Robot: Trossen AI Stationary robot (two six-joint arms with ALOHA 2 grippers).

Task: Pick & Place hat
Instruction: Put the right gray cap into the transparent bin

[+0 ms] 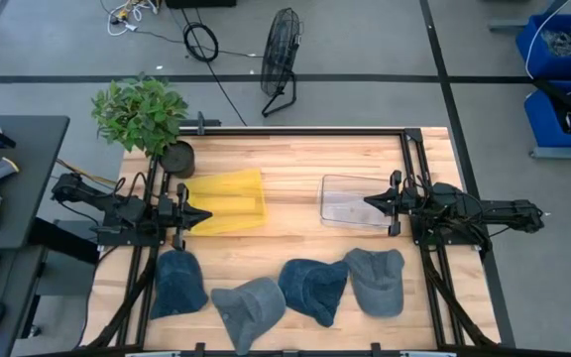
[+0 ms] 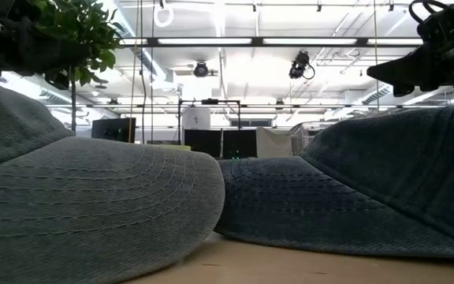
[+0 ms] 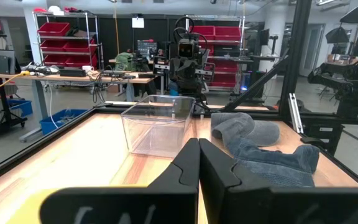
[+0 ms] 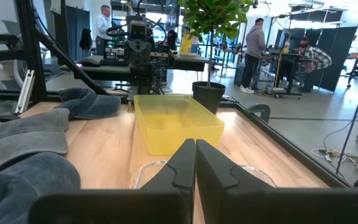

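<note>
Several denim hats lie along the table's near edge: a dark blue one (image 1: 177, 284) at the left, a grey one (image 1: 250, 309), a dark blue one (image 1: 314, 289) and a grey one (image 1: 376, 280) at the right. My left gripper (image 1: 204, 215) is shut and empty, hovering over the yellow bin (image 1: 228, 201). My right gripper (image 1: 370, 201) is shut and empty over the clear bin (image 1: 351, 202). In the wrist views each gripper's fingers (image 3: 197, 163) (image 4: 194, 163) meet with no gap.
A potted plant (image 1: 147, 117) stands at the table's far left corner. The yellow bin shows ahead in the right wrist view (image 4: 176, 121), the clear bin in the left wrist view (image 3: 157, 123). Bare wood lies between the bins and the hats. People stand in the room behind.
</note>
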